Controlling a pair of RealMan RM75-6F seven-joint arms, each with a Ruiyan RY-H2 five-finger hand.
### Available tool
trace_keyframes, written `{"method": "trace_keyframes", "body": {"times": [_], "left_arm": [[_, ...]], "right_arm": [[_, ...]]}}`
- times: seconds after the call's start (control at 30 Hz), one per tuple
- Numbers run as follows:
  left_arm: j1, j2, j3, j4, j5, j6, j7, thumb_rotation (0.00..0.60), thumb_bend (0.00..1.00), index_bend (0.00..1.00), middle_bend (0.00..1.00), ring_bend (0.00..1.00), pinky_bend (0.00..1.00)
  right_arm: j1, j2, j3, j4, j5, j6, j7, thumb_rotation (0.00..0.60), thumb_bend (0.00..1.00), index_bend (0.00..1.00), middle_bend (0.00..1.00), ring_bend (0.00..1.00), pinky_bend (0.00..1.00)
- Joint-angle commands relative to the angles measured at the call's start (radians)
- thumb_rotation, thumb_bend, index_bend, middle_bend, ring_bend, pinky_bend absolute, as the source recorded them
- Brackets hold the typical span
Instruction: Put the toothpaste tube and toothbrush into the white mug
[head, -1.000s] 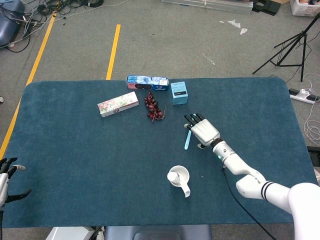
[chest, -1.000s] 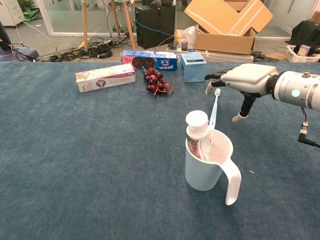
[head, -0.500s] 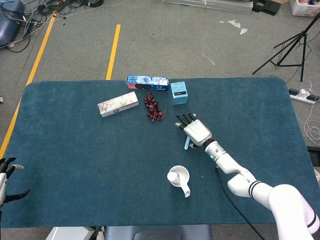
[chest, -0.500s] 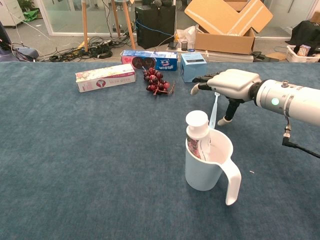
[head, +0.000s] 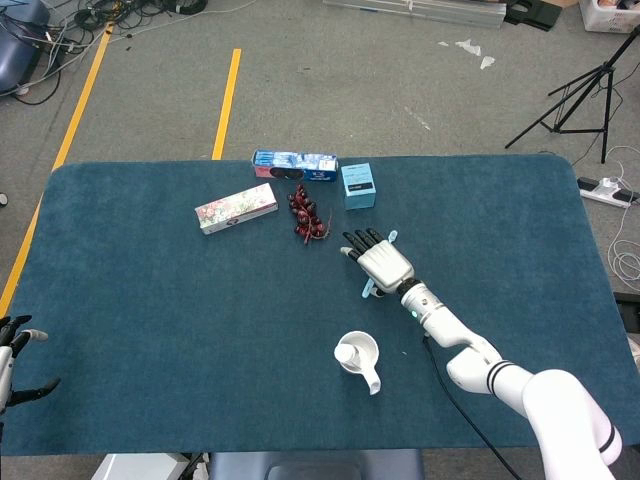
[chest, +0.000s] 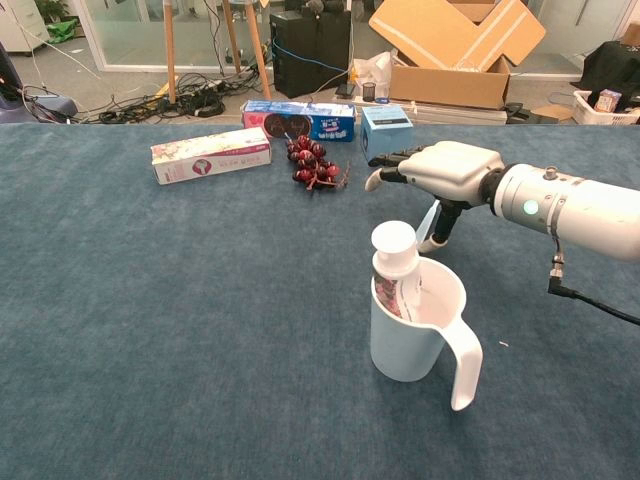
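One mug (chest: 412, 335) — three boxes (one toothbrush (head: 378, 265))

white mug (chest: 412, 338), teal table (head: 150, 300), dark-red grapes (head: 305, 214)

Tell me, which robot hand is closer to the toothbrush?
The right hand. It is directly over the toothbrush, covering most of it. The left hand is far away at the table's near-left edge.

Your right hand (head: 378, 265) hovers over the toothbrush (head: 374, 282) with bare cloth down to the white mug (chest: 415, 327) — the toothpaste tube (chest: 393, 268) fills its left side. Beyond the hand crowd grapes (head: 305, 214) and a blue box (head: 358, 185).
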Motion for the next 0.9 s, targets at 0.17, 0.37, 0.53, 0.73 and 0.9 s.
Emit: {"method": "trace_keyframes", "body": {"times": [0.17,0.37,0.53,0.73,0.9], "left_arm": [[0.0,0.001,0.0,0.002,0.0,-0.002,-0.002,0.6,0.07,0.33,0.17,0.1,0.07],[0.001,0.001,0.001,-0.001,0.001,0.0,-0.001,0.6,0.07,0.33,0.17,0.1,0.07],[0.002,0.001,0.001,-0.002,0.002,0.002,-0.001,0.6,0.07,0.33,0.17,0.1,0.07],[0.001,0.0,0.002,-0.002,0.003,0.002,0.004,0.6,0.07,0.33,0.17,0.1,0.07],[0.001,-0.001,0.002,-0.003,0.001,0.001,0.008,0.6,0.07,0.33,0.17,0.1,0.07]], "right_arm": [[0.01,-0.043,0.011,0.043,0.001,-0.001,0.035,0.6,0.0,0.19,0.0,0.0,0.11],[0.021,-0.072,0.021,0.065,-0.004,0.012,0.077,0.6,0.0,0.19,0.0,0.0,0.11],[0.021,-0.055,0.021,0.054,-0.007,0.013,0.091,0.6,0.03,0.2,0.0,0.0,0.11],[0.028,-0.011,0.026,0.005,0.014,-0.042,0.088,0.6,0.11,0.33,0.0,0.0,0.11],[0.031,0.017,0.034,-0.035,0.042,-0.086,0.062,0.6,0.15,0.39,0.0,0.0,0.11]]}}
